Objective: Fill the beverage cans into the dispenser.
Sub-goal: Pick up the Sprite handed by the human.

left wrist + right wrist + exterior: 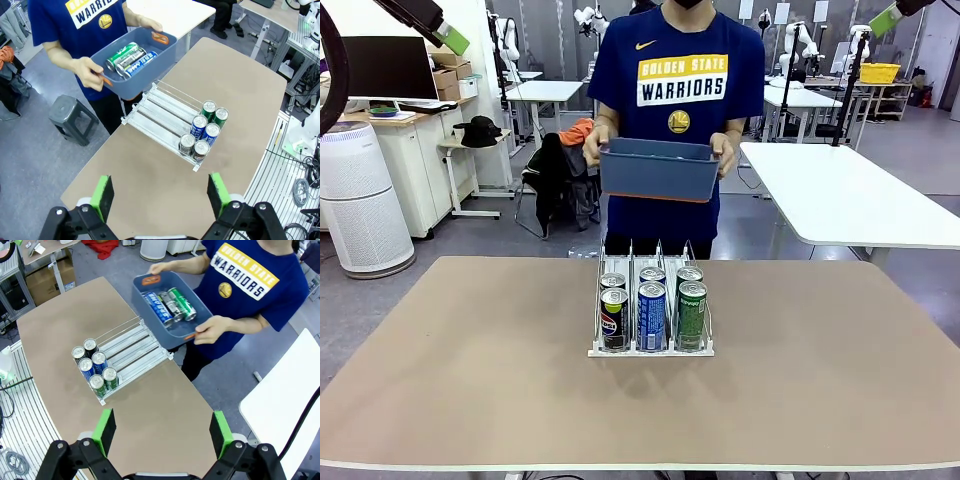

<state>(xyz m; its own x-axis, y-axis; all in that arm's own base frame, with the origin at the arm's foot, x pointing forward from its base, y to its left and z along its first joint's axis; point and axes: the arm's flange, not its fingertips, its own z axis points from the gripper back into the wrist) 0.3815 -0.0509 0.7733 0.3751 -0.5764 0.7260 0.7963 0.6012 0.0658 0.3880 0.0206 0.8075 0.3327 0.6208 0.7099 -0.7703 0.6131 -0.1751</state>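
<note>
Clear three-lane dispenser (162,114) mid-counter (470,350) holds six upright cans (651,315) bunched at one end: two black, two blue, two green. Three more cans (131,57) lie sideways in the tub (167,46).

Front cam faces person (665,100), wrist cams high up — share dispenser (162,114)

Rear cans (652,273) mostly behind front cans (651,316)

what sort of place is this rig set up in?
Likely a lab or workshop rather than a shop or home: several white worktables, a desktop monitor, stacked cardboard boxes and a bare grey floor.
</note>
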